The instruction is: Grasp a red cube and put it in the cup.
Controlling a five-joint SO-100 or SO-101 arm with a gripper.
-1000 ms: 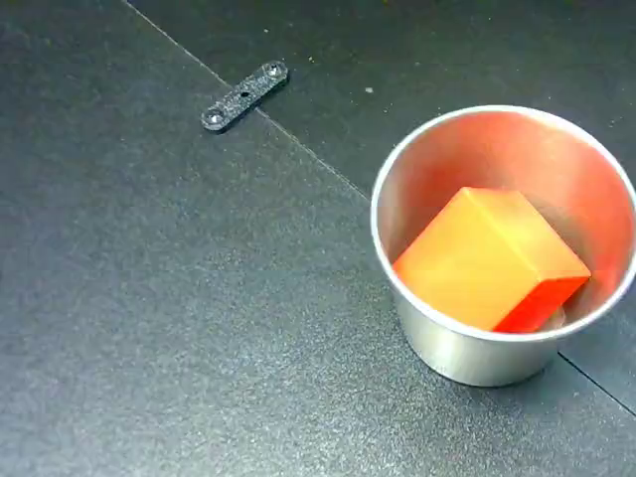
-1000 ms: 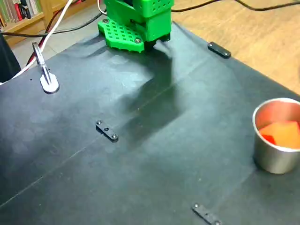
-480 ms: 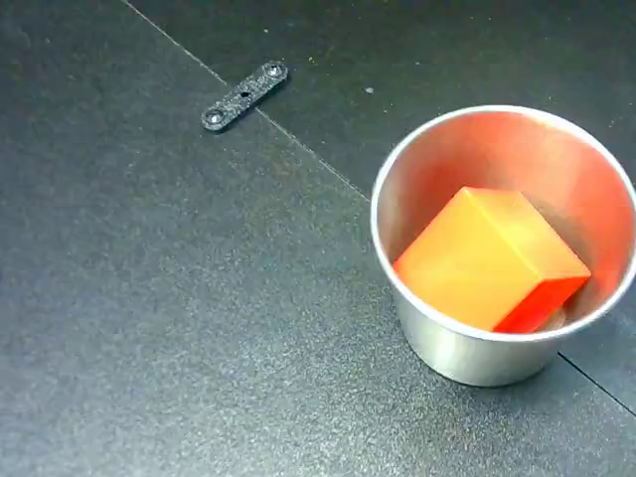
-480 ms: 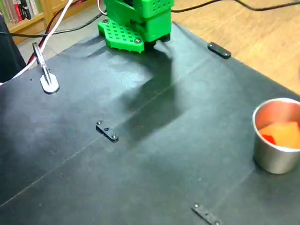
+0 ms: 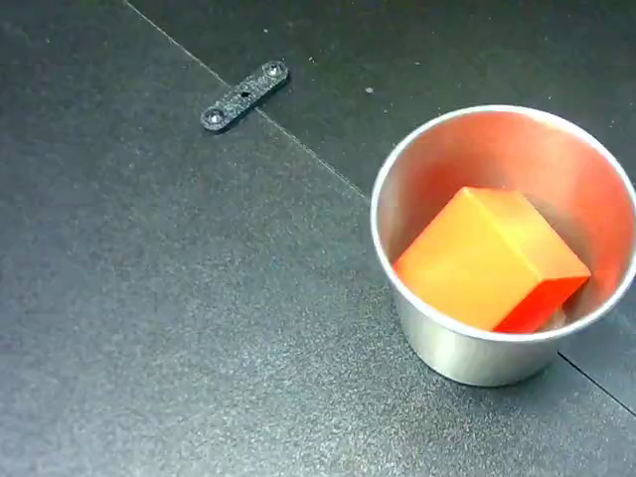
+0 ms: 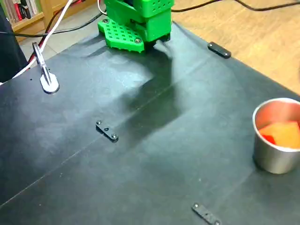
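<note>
Silver metal, shiny and slightly tapered, the cup [image 5: 477, 353] stands upright on the black worktop [image 5: 149, 298] with the red cube [image 5: 487, 260] inside it. In the close fixed view the cube sits tilted, one corner down, its broad lit faces orange and one narrow face a deeper red; it leans toward the near wall and fills much of the opening. The cup's inner wall carries a reddish reflection above the cube. In the wider fixed view the same cup [image 6: 274, 157] stands near the right edge of the worktop [image 6: 140, 164], with the cube [image 6: 283, 133] showing just below the rim.

A small black flat bracket [image 5: 244, 95] with screw holes lies on a thin seam line in the worktop, well apart from the cup toward the upper left of the close view. The wider view shows three such brackets: one [image 6: 107, 131] near the middle, one [image 6: 219, 49] at the far edge, one [image 6: 206, 214] at the near edge. The green arm base [image 6: 136, 23] sits at the far end, with cables trailing off behind it. A silver clamp [image 6: 46, 75] stands at the far left. Nothing lies close around the cup.

The hand is outside both views, so I cannot tell whether it is released or clenched.
</note>
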